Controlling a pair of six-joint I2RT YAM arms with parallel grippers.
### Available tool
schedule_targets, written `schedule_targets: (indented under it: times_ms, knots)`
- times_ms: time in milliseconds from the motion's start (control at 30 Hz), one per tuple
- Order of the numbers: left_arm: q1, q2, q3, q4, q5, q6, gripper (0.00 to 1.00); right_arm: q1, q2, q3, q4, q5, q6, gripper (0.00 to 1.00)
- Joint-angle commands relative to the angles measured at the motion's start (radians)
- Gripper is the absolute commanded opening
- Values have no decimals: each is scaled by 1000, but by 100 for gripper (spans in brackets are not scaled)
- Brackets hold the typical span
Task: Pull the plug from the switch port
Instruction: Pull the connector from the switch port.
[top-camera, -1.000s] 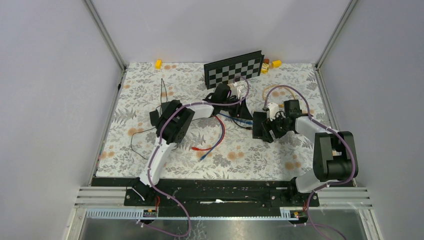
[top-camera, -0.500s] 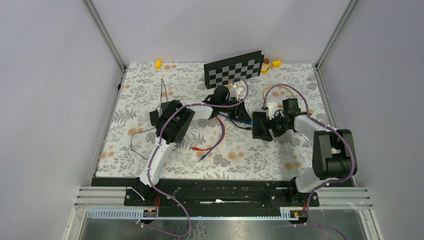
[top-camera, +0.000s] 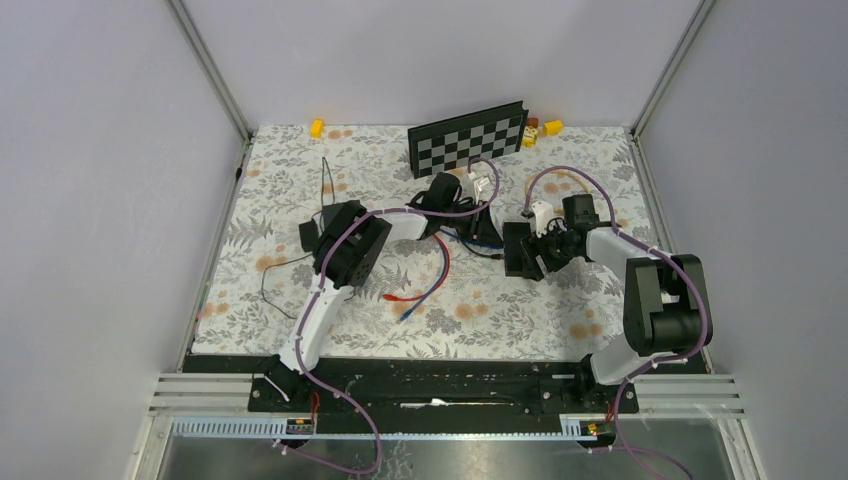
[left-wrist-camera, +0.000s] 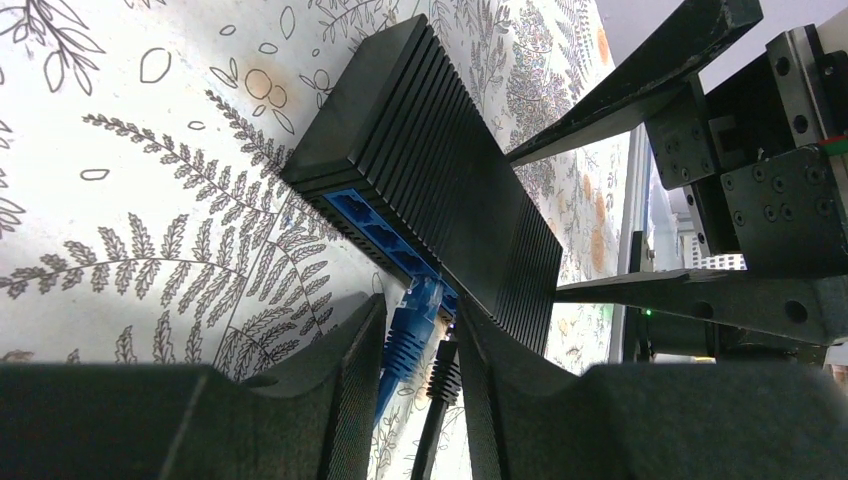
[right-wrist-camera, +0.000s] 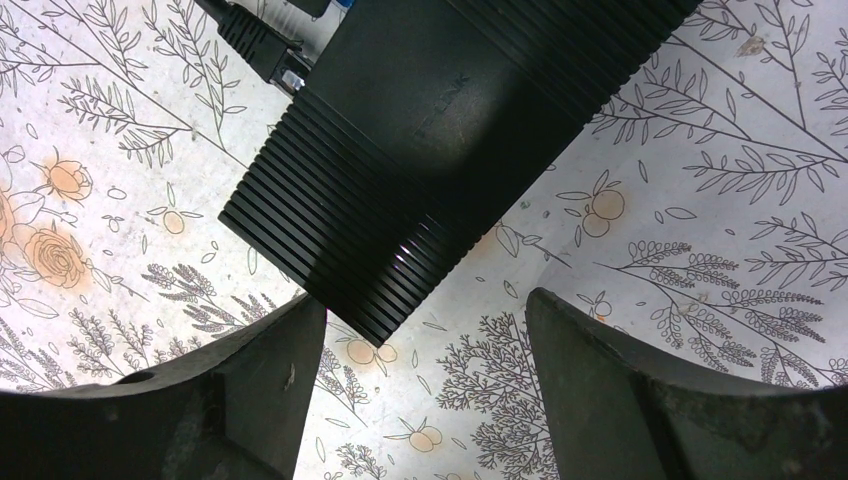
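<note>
Black ribbed switch (top-camera: 520, 250) lies flat on floral cloth (top-camera: 290, 190). Blue plug (left-wrist-camera: 408, 335) sits in a port on switch's blue-lined face. Black plug (left-wrist-camera: 443, 375) is just beside it, seating unclear. Left gripper (left-wrist-camera: 420, 318) is at that port face, fingers (left-wrist-camera: 345, 390) closed to a narrow gap, around blue and black plugs, not yet clamped on either. Right gripper (right-wrist-camera: 425, 300) hangs over switch's opposite end, fingers (right-wrist-camera: 640, 400) spread wide, straddling the end, holding nothing. Red cable (top-camera: 405, 296) lies loose on switch's left-arm side. Checkerboard (top-camera: 467, 135) stands behind switch, well apart.
</note>
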Motion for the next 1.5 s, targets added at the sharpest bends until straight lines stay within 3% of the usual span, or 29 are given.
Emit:
schedule_targets:
  times_ms: [0, 867, 1200, 1467]
  knots:
    - [-26, 94, -33, -154, -15, 23, 35, 17, 36, 6, 3, 26, 19, 80]
    - [-25, 157, 48, -113, 36, -107, 18, 23, 33, 4, 3, 37, 16, 79]
    - [2, 163, 67, -102, 24, -161, 7, 22, -13, 45, -45, 54, 17, 91]
    - [2, 161, 86, -104, 29, -164, 0, 22, -6, 177, -126, 29, 145, 94]
